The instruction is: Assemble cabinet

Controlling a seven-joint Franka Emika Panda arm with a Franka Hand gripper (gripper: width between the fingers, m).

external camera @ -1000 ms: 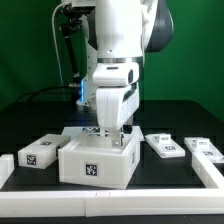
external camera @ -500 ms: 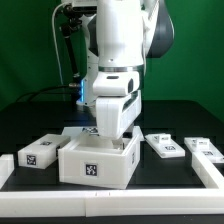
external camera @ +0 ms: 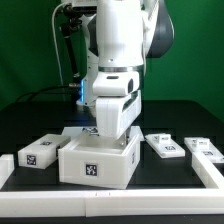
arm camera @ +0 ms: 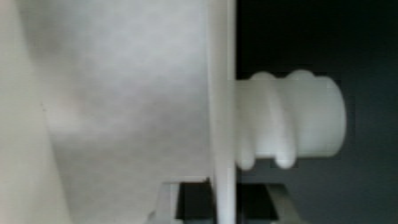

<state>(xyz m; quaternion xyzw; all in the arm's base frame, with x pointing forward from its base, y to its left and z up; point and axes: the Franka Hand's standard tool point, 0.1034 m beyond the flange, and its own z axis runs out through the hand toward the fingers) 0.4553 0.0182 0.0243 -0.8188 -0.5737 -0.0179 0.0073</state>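
exterior view: the large white blocky cabinet [external camera: 98, 160], tagged with black-and-white squares, is sitting on the black matte table [external camera: 180, 118] near its front edge, a little towards the exterior view's left. the white arm is reaching straight down over it and the two-finger gripper [external camera: 110, 133] is dipping to the cabinet's top rim. the hand's body is hiding the tips, so the pincer's state is not showing here. a small thick white tagged box [external camera: 40, 152] is lying just beside the cabinet on the exterior view's left. a tagged panel [external camera: 163, 146] and a second tagged panel [external camera: 205, 148] are lying apart from it on the right, probably waiting within reach for later fitting. wrist view: very close, blurred. a thin white wall edge [arm camera: 222, 100] is running through the frame, with a ribbed white knob [arm camera: 294, 115] sticking out from one face. grey fingertips [arm camera: 187, 205] are showing on either side of that wall, so the gripper is straddling it. i cannot tell whether the pads are clamping it or standing just off. judgement: straddling the wall is likely giving a firm hold for steadying or turning the cabinet.
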